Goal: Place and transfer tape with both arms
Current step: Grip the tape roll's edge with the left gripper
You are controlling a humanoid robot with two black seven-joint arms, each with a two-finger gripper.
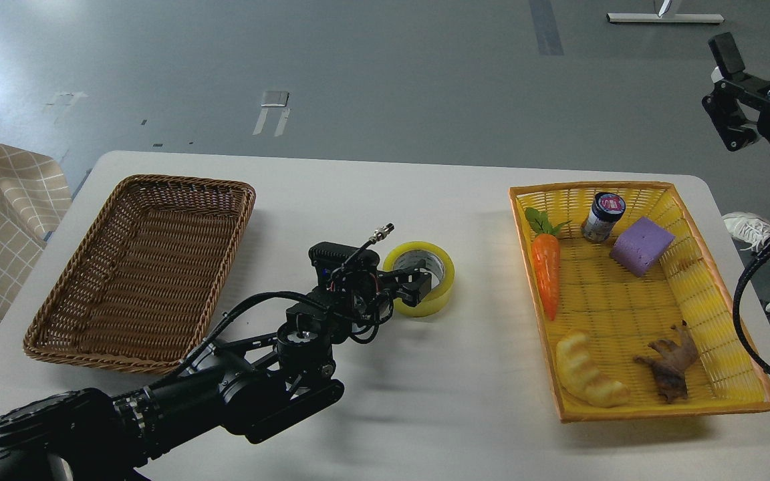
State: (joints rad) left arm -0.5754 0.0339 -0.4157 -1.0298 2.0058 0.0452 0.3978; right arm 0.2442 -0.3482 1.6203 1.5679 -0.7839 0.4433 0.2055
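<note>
Because my left pincer (418, 286) grips just the near wall of the see-through yellow tape roll (423, 278) sitting on the white table (425, 401) between the two baskets, it could tip or slip if I lift fast, while my right pincer (726, 100) waits open, high up.

Yellow tape (427, 280), brown basket (138, 267)
</note>
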